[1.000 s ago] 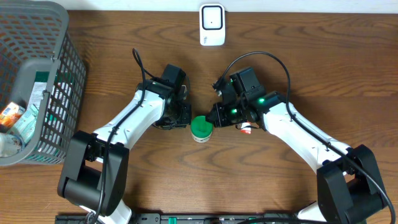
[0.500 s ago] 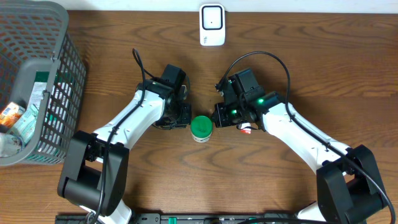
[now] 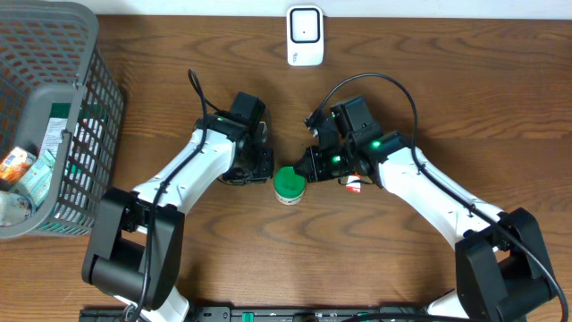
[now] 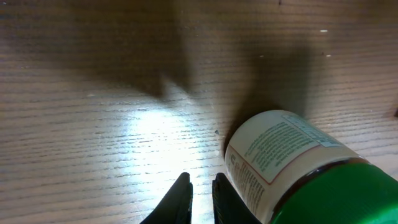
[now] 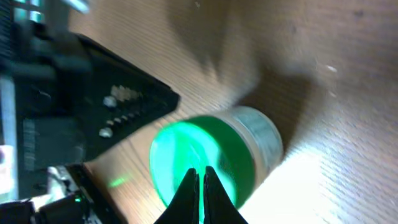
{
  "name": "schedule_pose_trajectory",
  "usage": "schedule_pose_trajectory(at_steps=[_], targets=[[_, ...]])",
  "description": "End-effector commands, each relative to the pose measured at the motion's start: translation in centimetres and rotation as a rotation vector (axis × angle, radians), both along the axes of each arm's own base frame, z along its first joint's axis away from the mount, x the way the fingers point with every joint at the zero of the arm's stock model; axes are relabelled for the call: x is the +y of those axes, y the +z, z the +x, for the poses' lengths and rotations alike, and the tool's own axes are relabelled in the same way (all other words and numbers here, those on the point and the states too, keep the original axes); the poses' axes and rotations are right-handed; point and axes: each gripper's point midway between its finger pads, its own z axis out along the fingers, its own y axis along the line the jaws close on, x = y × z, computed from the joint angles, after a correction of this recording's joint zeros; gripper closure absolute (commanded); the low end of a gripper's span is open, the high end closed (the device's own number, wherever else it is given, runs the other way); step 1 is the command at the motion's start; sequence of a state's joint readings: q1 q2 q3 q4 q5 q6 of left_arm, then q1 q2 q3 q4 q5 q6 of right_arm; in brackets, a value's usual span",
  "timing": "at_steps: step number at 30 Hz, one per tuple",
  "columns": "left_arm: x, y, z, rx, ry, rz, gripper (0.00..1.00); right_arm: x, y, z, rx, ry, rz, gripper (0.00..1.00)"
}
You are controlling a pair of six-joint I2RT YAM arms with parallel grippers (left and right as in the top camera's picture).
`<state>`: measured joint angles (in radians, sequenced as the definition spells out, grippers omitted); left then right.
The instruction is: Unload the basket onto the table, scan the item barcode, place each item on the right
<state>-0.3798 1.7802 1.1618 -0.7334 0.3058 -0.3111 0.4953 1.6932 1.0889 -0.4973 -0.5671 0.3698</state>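
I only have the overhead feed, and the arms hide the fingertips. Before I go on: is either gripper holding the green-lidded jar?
Observer: No. In the left wrist view the left gripper is all but shut on nothing, and the jar stands beside it, not in its grip.
Operator: And the right one?
Observer: The right gripper is shut with nothing between its tips, which point at the green lid.
Operator: Any barcode showing?
Observer: The left wrist camera sees the label. It is white with small print and a red border line, and the part in view has no barcode.
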Motion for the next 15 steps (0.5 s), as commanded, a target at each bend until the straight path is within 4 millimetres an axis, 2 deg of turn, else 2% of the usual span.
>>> schedule_pose_trajectory(at_steps=[1,8,15], targets=[[0.0,0.9,0.4,-0.026,0.006,-0.010,0.85,-0.4,-1.0,-0.3,-0.032,0.003,-0.087,0.99],[0.0,0.9,0.3,-0.021,0.004,-0.009,0.85,-2.5,-2.5,0.4,-0.089,-0.056,-0.266,0.99],[-0.2,1.0,0.8,-0.042,0.004,-0.017,0.85,-5.7,-3.6,0.6,-0.070,-0.160,-0.422,0.99]])
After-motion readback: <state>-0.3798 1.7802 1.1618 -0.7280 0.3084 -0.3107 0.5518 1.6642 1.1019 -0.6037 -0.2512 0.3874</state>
